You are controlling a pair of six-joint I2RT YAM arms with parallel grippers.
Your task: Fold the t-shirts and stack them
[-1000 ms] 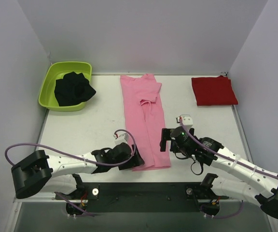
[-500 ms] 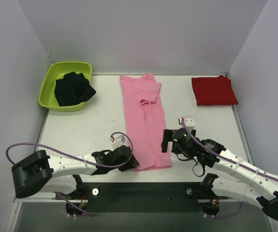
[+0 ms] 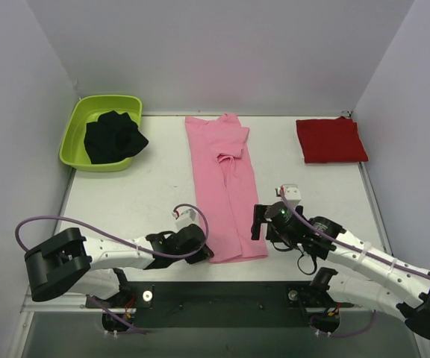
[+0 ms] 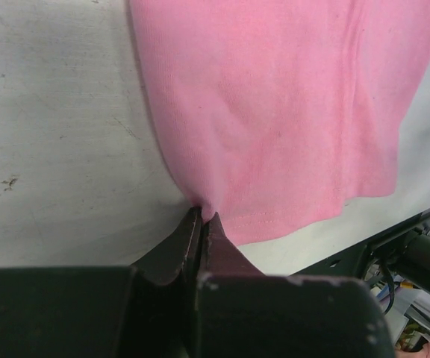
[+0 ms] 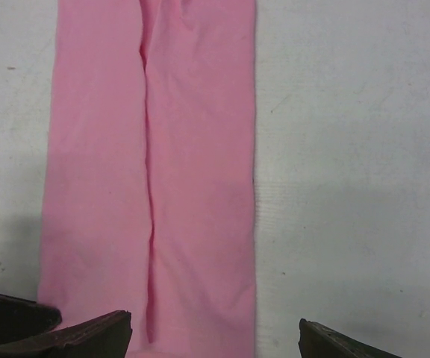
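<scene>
I watched the left gripper pinch the hem corner of the pink t-shirt. The right gripper hung spread over the opposite edge. Far beyond it the red t-shirt lay folded. The pink, a lengthwise strip, seemingly needed cross-folding and stacking.

Left jaws tight together, right jaws apart.
</scene>
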